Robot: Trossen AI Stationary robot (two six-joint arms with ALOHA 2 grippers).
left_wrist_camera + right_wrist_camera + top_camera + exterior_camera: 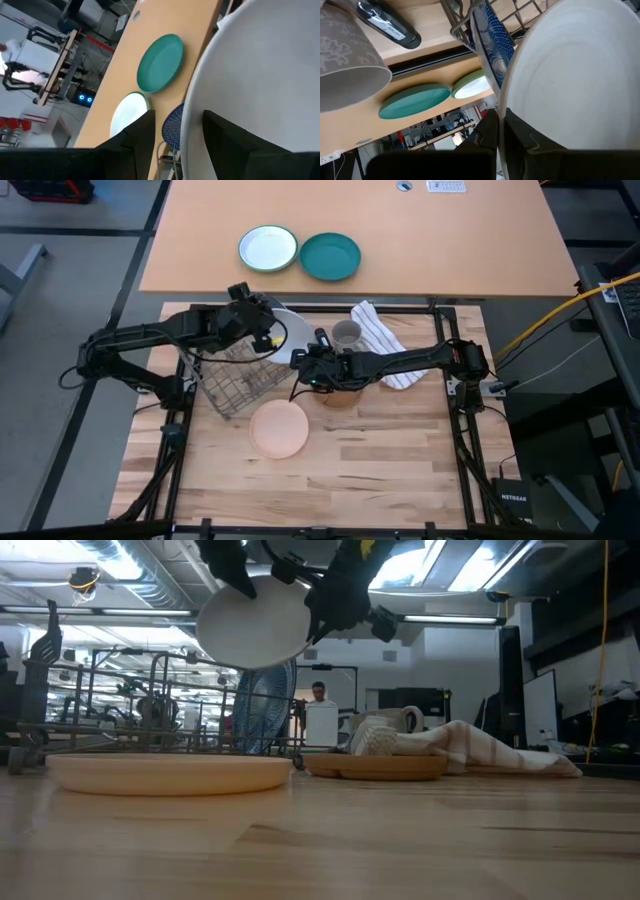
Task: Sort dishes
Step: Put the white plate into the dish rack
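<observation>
The right gripper (501, 131), jaws pinched on the rim of a stiff, slippery, breakable white plate (255, 625) above the rack (235, 375), at twelve o'clock from the pink plate (279, 428), passes it to the left gripper (172, 132), jaws open astride that rim.

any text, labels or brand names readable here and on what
"NETGEAR" on the black box on the floor by the table's right corner, high view.
White label on the far desk: print too small to read.
Nothing readable on the plates, rack or arms.
</observation>
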